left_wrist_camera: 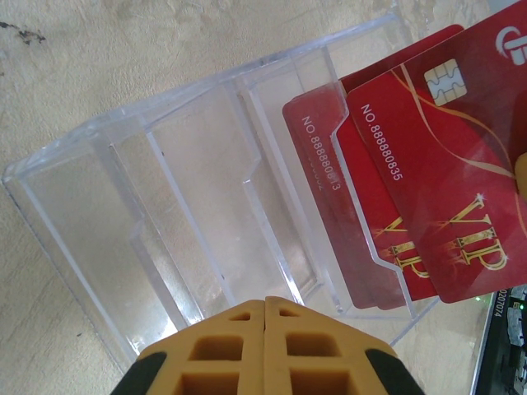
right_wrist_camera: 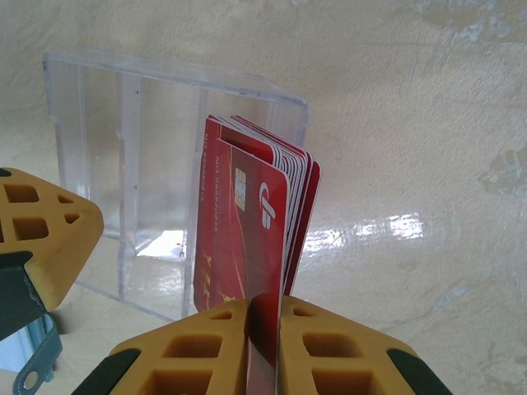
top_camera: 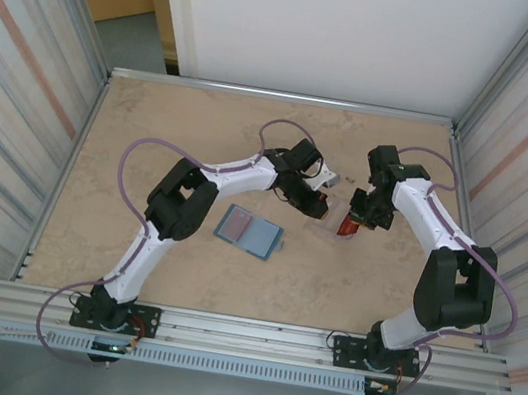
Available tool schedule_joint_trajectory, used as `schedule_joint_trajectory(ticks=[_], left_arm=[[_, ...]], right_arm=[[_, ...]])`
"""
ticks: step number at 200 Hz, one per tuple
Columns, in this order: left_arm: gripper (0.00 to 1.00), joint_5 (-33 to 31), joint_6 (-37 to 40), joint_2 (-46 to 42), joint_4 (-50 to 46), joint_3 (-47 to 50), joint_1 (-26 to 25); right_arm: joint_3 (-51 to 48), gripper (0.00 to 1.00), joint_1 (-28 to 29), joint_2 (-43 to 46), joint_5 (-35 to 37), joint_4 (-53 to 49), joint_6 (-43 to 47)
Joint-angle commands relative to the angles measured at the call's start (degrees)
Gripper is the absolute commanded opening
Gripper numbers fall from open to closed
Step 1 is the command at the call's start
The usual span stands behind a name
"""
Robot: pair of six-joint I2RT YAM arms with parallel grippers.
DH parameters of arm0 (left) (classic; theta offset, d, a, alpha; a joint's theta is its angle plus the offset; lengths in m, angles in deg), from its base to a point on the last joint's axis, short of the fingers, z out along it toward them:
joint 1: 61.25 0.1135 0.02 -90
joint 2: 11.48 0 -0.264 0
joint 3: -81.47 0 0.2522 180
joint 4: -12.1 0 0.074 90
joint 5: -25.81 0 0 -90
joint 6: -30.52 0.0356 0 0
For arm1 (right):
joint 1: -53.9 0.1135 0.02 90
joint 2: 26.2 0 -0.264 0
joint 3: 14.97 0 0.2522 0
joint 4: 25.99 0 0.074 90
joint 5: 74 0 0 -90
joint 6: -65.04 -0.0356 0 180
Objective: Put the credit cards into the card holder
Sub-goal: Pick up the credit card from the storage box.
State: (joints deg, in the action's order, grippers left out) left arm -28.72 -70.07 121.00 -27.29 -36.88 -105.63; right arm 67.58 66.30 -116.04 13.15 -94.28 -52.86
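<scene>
The credit cards point(right_wrist_camera: 251, 222) are a stack of red plastic cards standing on edge at the right end of a clear plastic case point(right_wrist_camera: 123, 164). My right gripper point(right_wrist_camera: 263, 309) is part open around the stack's near edge. In the left wrist view the front card point(left_wrist_camera: 445, 164), with its chip and gold VIP lettering, stands with the other cards point(left_wrist_camera: 325, 189) in the case's right compartment. My left gripper point(left_wrist_camera: 265, 306) is shut at the near edge of the case point(left_wrist_camera: 181, 206), nothing visible between its fingers. The card holder point(top_camera: 248, 230), a teal wallet, lies open on the table left of both grippers.
The clear case's point(top_camera: 325, 225) other compartments hold nothing. The two grippers, left point(top_camera: 316, 202) and right point(top_camera: 351, 222), are close together at mid-table. Metal walls point(top_camera: 14, 115) close in the beige tabletop point(top_camera: 187, 114) on both sides.
</scene>
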Motion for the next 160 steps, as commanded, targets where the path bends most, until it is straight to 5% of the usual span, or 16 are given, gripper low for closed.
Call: schedule_joint_trajectory(ticks=[1,160], left_arm=[[0.0,-1.71,0.4,1.46,-3.03,1.85,-0.62],[0.0,-1.89,0.22,1.59,-2.94,1.92,-0.71]], right_arm=[[1.52,0.15,0.34,1.04,1.55,-3.05,0.42],[3.27,0.0,0.78,1.82,0.23,-3.84,0.52]])
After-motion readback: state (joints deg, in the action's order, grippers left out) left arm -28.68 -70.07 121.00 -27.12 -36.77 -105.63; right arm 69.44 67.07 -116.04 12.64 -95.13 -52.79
